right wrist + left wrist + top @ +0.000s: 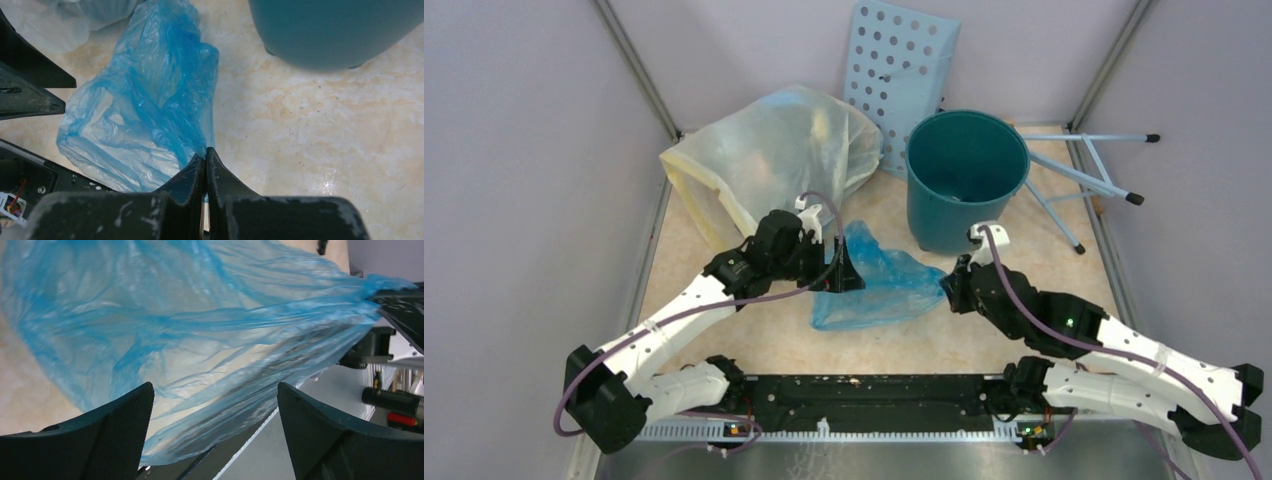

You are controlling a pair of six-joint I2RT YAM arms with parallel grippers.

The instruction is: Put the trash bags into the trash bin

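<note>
The thin light-blue trash bag (879, 280) hangs from my right gripper between my two arms. My right gripper (949, 288) is shut on its right edge; in the right wrist view the fingers (206, 155) pinch a fold of the trash bag (145, 110). My left gripper (844, 270) stands open at the bag's left side. In the left wrist view the two fingers are wide apart and the trash bag (200, 325) stretches beyond them, with nothing gripped. The dark-teal trash bin (966, 175) stands upright behind the right gripper, its wall (340, 30) showing in the right wrist view.
A large whitish translucent bag (774, 155) with yellowish edges sits behind the left arm. A pale-blue perforated panel (899, 70) leans on the back wall. A light-blue metal frame (1084, 170) lies right of the bin. A black rail (874, 395) runs along the near edge.
</note>
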